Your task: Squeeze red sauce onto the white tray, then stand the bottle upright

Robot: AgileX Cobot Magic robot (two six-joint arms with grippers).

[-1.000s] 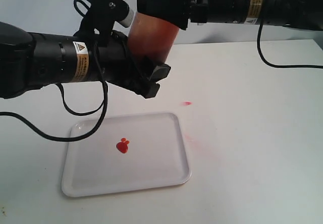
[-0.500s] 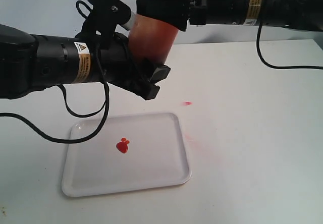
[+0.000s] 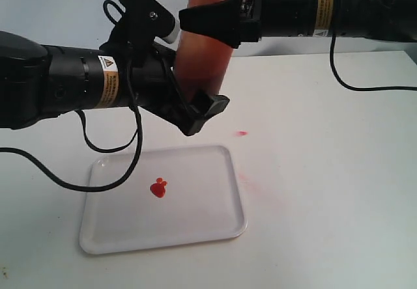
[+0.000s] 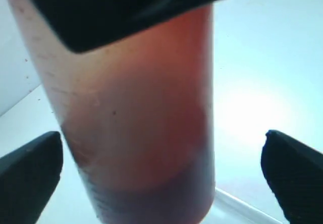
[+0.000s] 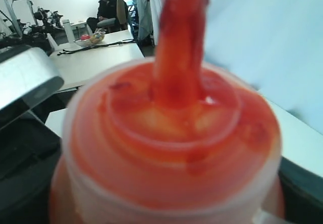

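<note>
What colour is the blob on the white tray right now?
Glossy dark red. The sauce blob on the white tray shows best in the exterior view.

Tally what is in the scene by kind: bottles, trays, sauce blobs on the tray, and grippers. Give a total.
bottle: 1
tray: 1
sauce blob on the tray: 1
grippers: 2, the left gripper and the right gripper
Total: 5
</note>
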